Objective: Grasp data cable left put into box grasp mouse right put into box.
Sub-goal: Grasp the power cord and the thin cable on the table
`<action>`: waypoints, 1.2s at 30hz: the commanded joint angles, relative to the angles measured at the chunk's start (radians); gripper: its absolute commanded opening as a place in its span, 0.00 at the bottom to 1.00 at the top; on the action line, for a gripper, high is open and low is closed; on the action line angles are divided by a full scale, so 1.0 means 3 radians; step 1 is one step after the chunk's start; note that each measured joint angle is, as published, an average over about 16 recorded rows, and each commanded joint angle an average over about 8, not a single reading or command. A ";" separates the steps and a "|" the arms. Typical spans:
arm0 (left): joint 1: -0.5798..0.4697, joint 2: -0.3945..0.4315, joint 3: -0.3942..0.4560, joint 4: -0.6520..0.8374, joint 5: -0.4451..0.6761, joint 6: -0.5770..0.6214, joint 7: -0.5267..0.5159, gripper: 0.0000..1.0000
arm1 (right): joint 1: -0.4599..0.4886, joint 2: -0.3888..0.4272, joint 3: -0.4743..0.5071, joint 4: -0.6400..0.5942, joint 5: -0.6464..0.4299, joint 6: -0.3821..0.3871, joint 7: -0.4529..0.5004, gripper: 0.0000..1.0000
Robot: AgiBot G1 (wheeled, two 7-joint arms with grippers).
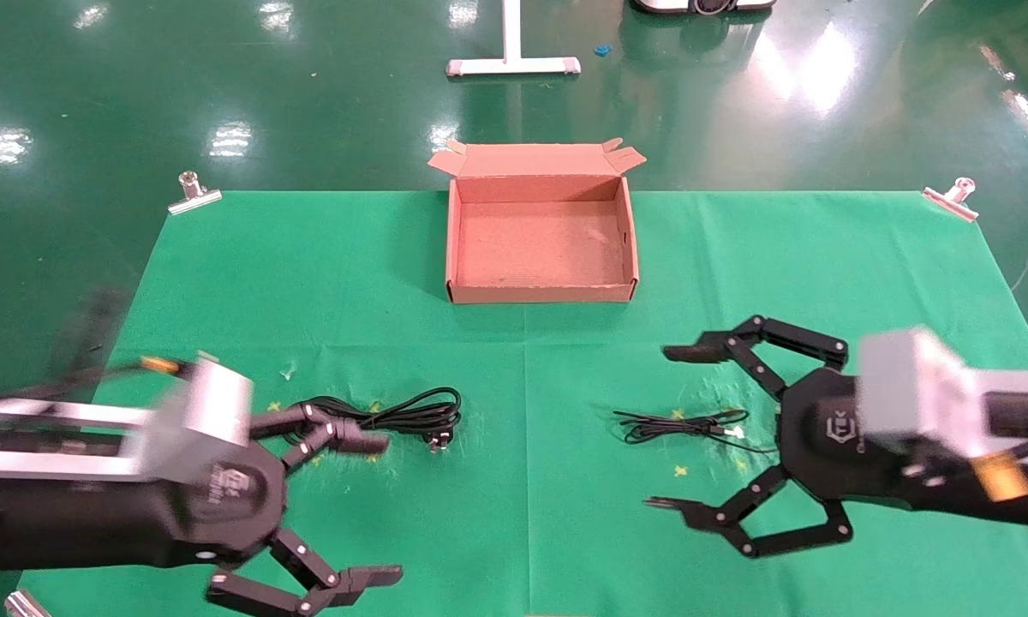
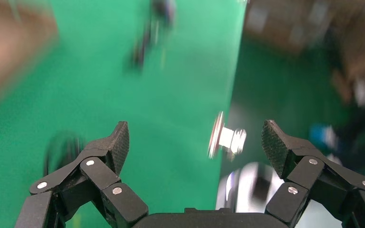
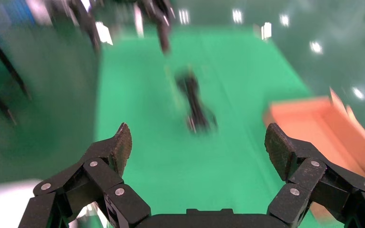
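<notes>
Near edge of desk [image 1: 223, 283]: left claw [image 1: 377, 510] spread wide, empty, upper finger overlapping data cable [image 1: 411, 413]. Right claw [image 1: 681, 428] released, flanking a thin black cord bundle [image 1: 677, 424]; mouse body not discernible. Farther back: box [image 1: 540, 296], open. Wrist views blurred.

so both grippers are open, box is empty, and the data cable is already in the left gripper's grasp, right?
Not quite. The left gripper is open around nothing: in the head view the data cable lies on the green mat beside one finger. The rest holds: the right gripper is open and the box is empty.
</notes>
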 commanded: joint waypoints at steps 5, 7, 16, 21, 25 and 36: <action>-0.0448 0.0339 0.0410 0.0046 0.0993 -0.0009 -0.0259 1.00 | 0.0020 0.0024 -0.0056 0.0033 -0.0290 0.0118 -0.0053 1.00; -0.0533 0.0479 0.0497 0.0119 0.1249 -0.0089 -0.0257 1.00 | 0.0019 0.0038 -0.0051 0.0033 -0.0292 0.0129 -0.0035 1.00; -0.0664 0.0936 0.0711 0.0634 0.1922 -0.0514 -0.0119 1.00 | -0.0068 0.0181 0.0006 0.0025 -0.0235 0.0152 0.0018 1.00; -0.0646 0.1046 0.0726 0.0850 0.2032 -0.0715 -0.0064 1.00 | -0.0124 0.0243 0.0034 0.0024 -0.0215 0.0170 0.0008 1.00; -0.0626 0.1071 0.0709 0.0923 0.2024 -0.0791 -0.0039 1.00 | -0.0152 0.0257 0.0038 0.0027 -0.0226 0.0191 -0.0003 1.00; -0.0604 0.1044 0.0655 0.0971 0.1901 -0.0805 0.0049 1.00 | -0.0153 0.0175 -0.0066 0.0035 -0.0526 0.0345 0.0003 1.00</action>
